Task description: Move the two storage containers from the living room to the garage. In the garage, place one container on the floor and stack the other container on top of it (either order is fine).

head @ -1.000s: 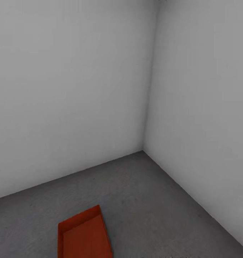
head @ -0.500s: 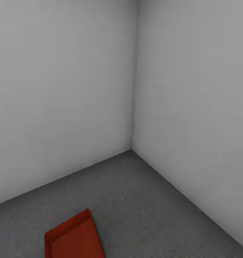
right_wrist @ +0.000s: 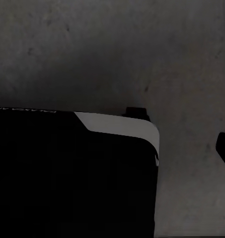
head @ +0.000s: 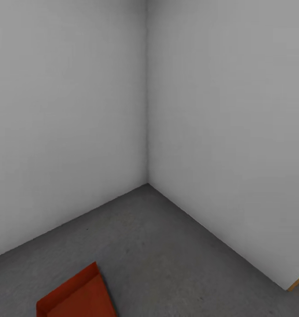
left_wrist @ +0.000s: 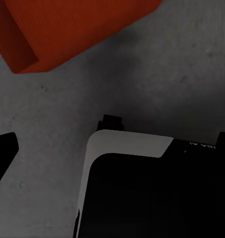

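1. One container point(head: 74, 295) sits on the garage floor point(head: 167, 246) near the corner, at our lower left.
2. We can't tell how open either hand is.
3. Fetching the second: we should turn slowly, clear of it.

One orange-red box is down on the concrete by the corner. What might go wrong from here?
1. The orange-red open-topped container sits at the head view's lower edge, partly cut off, so it could slip out of sight and the base might bump it.
2. The white-grey walls meet close ahead, leaving little room to turn.
3. The left wrist view shows the box near dark robot bodywork above the grey concrete floor; a careless swing might knock it.
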{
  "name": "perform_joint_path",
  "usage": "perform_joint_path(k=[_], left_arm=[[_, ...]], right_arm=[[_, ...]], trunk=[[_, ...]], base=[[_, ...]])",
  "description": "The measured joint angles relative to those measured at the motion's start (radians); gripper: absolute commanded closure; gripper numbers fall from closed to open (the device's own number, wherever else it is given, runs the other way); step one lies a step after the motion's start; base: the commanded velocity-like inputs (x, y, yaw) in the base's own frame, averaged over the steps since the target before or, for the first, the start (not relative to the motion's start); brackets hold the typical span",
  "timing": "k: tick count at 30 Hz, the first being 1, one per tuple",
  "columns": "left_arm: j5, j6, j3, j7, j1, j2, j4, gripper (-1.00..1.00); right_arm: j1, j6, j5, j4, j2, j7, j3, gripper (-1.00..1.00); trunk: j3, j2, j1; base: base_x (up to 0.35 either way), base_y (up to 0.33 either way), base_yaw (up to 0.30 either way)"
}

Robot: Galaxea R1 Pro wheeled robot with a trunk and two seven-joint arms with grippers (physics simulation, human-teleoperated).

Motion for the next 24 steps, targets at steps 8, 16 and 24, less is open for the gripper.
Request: perform_joint_path(k=[8,16,24], left_arm=[[0.000,0.000,0.000,0.000,0.000,0.000,0.000,-1.00],[0.000,0.000,0.000,0.000,0.000,0.000,0.000,-1.00],[0.000,0.000,0.000,0.000,0.000,0.000,0.000,-1.00]], right_arm=[[0.000,0.000,0.000,0.000,-0.001,0.006,0.000,-1.00],[0.000,0.000,0.000,0.000,-0.003,0.008,0.000,-1.00],[0.000,0.000,0.000,0.000,-0.002,0.008,0.000,-1.00]], trunk=[[0.000,0.000,0.000],[0.000,0.000,0.000],[0.000,0.000,0.000]], base=[[0.000,0.000,-0.262],[0.000,0.000,-0.265],[0.000,0.000,-0.274]])
